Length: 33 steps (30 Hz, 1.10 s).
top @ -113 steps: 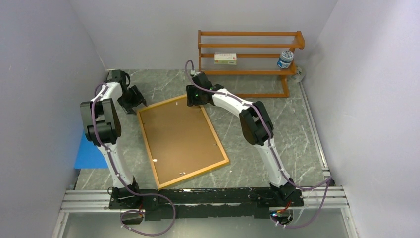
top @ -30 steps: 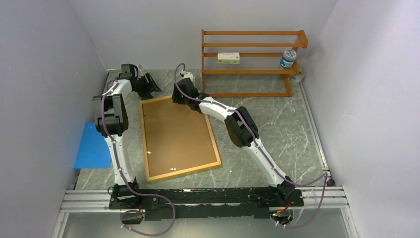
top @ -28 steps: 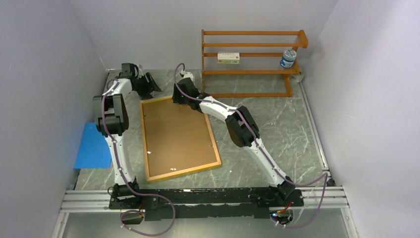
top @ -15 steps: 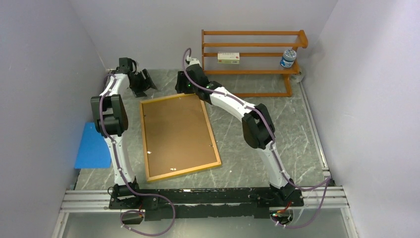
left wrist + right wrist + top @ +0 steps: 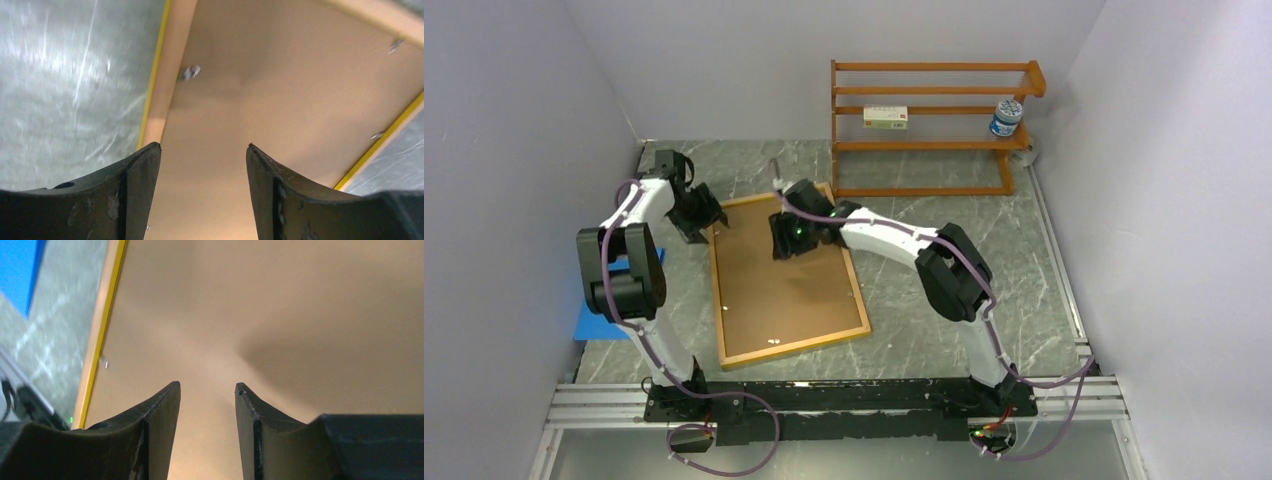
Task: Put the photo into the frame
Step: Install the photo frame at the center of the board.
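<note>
So the frame (image 5: 796,344) is lying back-side up on the bench (image 5: 1024,260), between the two arms, with the brown backing board (image 5: 789,290) sitting inside it. I can't see the photo anywhere. It might be under that board, but nothing here shows it, so I wouldn't call the job done.

What worries me from here:
- The marble top looks slick, and nothing is pinning the frame down. If either tool pushes on the board or a rail at an angle, I'd expect the whole thing to slide or spin.
- The little metal tabs (image 5: 190,72) on the rails are tiny next to those fat fingers. Going for one could easily miss it, or catch the rail and tip the frame up.
- If the print really is under there, any shove on the board could shift or crease it, and you'd never know from above.

Left tool (image 5: 202,146): fingers spread wide with nothing between them, hanging over the frame's far left corner, and one finger lines up roughly with the wood rail. I can't tell whether it's touching.

Right tool (image 5: 207,385): about half open and also empty, low over the upper part of the backing board. Contact is unclear here too. The blue sheet (image 5: 15,260) just peeks in at the corner of its view.
</note>
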Motion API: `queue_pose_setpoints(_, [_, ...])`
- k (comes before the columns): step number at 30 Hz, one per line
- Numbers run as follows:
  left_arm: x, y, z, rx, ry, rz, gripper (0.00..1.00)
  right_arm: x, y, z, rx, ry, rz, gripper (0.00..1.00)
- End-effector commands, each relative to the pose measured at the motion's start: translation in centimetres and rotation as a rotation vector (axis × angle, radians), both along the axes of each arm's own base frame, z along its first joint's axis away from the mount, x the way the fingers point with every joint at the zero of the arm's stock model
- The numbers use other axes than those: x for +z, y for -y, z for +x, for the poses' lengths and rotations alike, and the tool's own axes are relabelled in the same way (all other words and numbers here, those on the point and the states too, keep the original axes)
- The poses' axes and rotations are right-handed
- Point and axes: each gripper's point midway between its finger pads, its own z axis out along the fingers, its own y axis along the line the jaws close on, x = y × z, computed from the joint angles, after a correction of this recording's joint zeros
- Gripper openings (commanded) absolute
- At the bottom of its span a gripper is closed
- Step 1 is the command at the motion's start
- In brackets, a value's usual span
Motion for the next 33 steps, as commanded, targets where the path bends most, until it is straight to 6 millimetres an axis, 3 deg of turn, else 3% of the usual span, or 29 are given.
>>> queue_pose_setpoints(1, [-0.8,0.2,-4.4,0.032,-0.051,0.001,0.67,0.8,-2.6,-8.0,0.236,-0.046,0.005,0.46])
queue_pose_setpoints(5, [-1.4,0.3,-7.1,0.029,-0.077,0.017,0.63,-1.4,-3.2,-13.2,0.371,-0.113,-0.027,0.41])
queue_pose_setpoints(10, [-2.0,0.1,-9.1,0.023,-0.125,0.033,0.61,-3.1,-2.9,-16.4,0.455,-0.130,-0.087,0.40])
queue_pose_setpoints(19, [-3.1,-1.4,-11.7,0.081,-0.223,0.120,0.52,-4.3,-3.4,-19.5,0.528,-0.165,-0.113,0.41])
queue_pose_setpoints(26, [-4.7,-2.0,-12.9,0.096,-0.317,0.153,0.48,-5.2,-3.3,-20.6,0.535,-0.192,-0.139,0.39])
queue_pose_setpoints(33, [-5.5,-1.4,-12.9,0.096,-0.332,0.122,0.42,-5.8,-2.9,-21.8,0.577,-0.224,-0.143,0.39])
